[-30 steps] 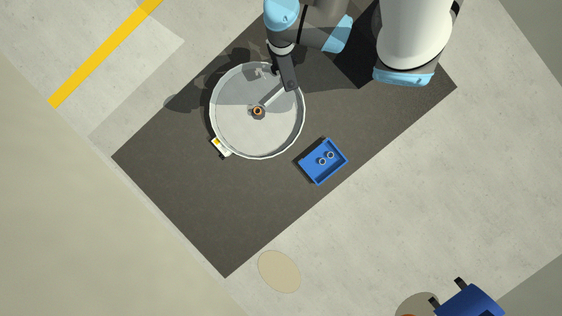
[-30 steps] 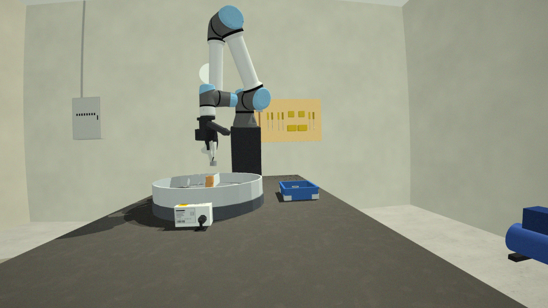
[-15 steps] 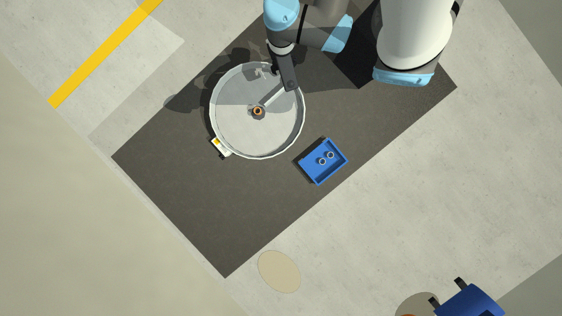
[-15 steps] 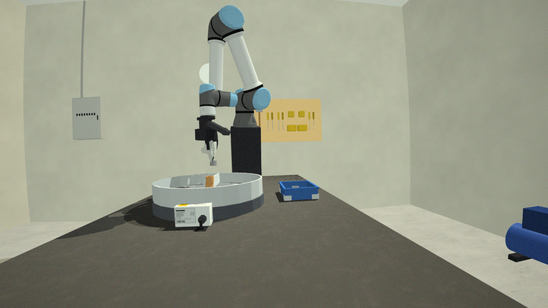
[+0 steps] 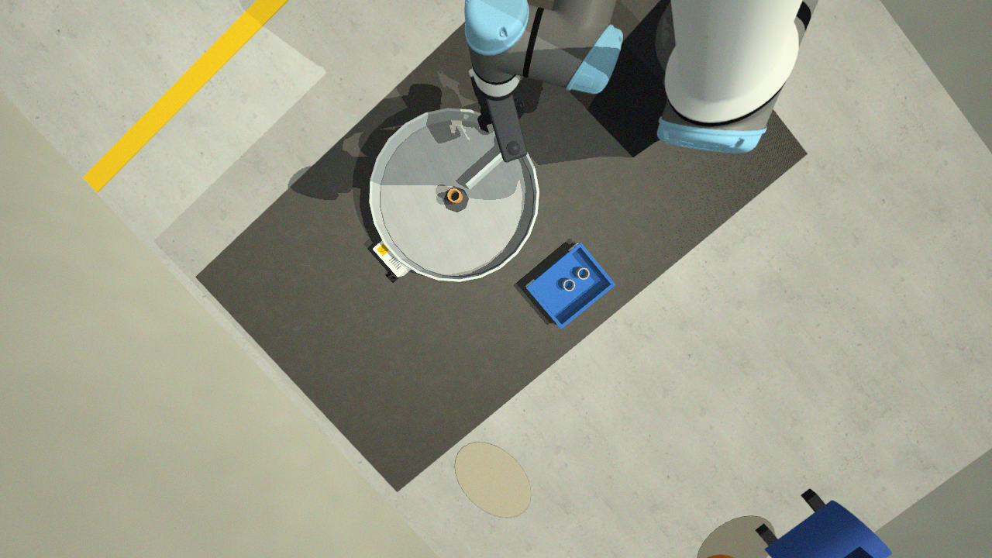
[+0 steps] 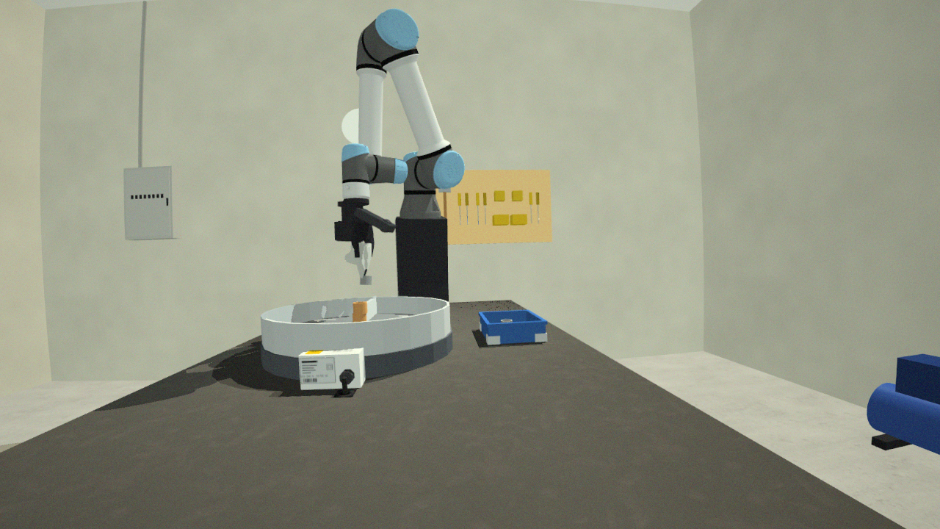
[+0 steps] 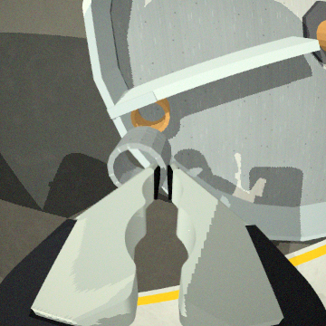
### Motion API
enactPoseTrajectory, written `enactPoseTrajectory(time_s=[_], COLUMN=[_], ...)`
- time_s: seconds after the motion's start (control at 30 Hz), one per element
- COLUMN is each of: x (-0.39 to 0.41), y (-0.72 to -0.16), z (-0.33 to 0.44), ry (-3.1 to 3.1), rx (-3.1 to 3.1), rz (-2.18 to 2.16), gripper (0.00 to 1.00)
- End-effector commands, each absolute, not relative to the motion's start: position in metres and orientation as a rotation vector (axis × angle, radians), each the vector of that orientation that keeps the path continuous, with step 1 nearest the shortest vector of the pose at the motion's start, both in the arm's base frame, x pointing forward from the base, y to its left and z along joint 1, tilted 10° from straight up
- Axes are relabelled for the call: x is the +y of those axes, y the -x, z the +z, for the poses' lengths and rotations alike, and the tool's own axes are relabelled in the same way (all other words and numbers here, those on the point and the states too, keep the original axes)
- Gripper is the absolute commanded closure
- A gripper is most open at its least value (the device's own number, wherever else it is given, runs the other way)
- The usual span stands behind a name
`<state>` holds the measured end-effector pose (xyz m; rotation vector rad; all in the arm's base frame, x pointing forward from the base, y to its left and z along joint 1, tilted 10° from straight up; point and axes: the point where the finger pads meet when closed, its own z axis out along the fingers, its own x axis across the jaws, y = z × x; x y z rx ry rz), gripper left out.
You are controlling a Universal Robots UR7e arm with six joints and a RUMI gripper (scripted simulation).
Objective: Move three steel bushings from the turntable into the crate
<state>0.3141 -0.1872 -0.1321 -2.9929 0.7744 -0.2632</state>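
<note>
Pale walls are enclosing the room in the exterior view, with a yellow tool board (image 6: 519, 230) hanging at center behind a dark work surface (image 5: 332, 360) (image 6: 460, 447). A UR7e arm (image 5: 728, 62) (image 6: 371, 108) is reaching down from the top of the overhead frame, its gripper (image 5: 485, 123) (image 6: 365, 272) (image 7: 164, 167) hanging above the upper right part of the round turntable (image 5: 443, 242) (image 6: 394, 339) (image 7: 226, 36). The jaws are clenching the wall of a steel bushing (image 6: 365, 281) (image 7: 141, 146), which is sitting tilted at the fingertips, left of center in the wrist view, and is clearing the turntable's rim in the exterior view.

An orange bushing (image 7: 150, 122) is lying on the turntable beneath it, near the rim and beside a pale divider (image 5: 483, 171) (image 7: 226, 64). Another orange ring-shaped piece (image 5: 449, 197) (image 6: 359, 311) (image 7: 322, 34) is standing at the turntable's middle.

Right of the turntable, the blue crate (image 5: 548, 291) (image 6: 512, 333) is holding two more steel bushings, one nearer its center (image 5: 563, 285) and the other (image 5: 576, 273) just to the upper right. A white labeled box (image 5: 391, 260) (image 6: 332, 369) is standing beside the turntable's lower left edge in the overhead frame.
</note>
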Motion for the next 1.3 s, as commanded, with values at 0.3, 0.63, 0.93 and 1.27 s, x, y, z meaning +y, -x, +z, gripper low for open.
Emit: enactPoseTrajectory(time_s=[0.3, 0.63, 0.93, 1.27], x=[-0.187, -0.185, -0.178, -0.166], y=[-0.314, -0.315, -0.319, -0.326], z=[-0.132, -0.132, -0.131, -0.13], ry=[2.993, 2.993, 2.993, 2.993], rx=[0.775, 0.775, 0.775, 0.775], rz=[-0.264, -0.264, -0.264, -0.264], gripper=[1.0, 1.0, 1.0, 1.0])
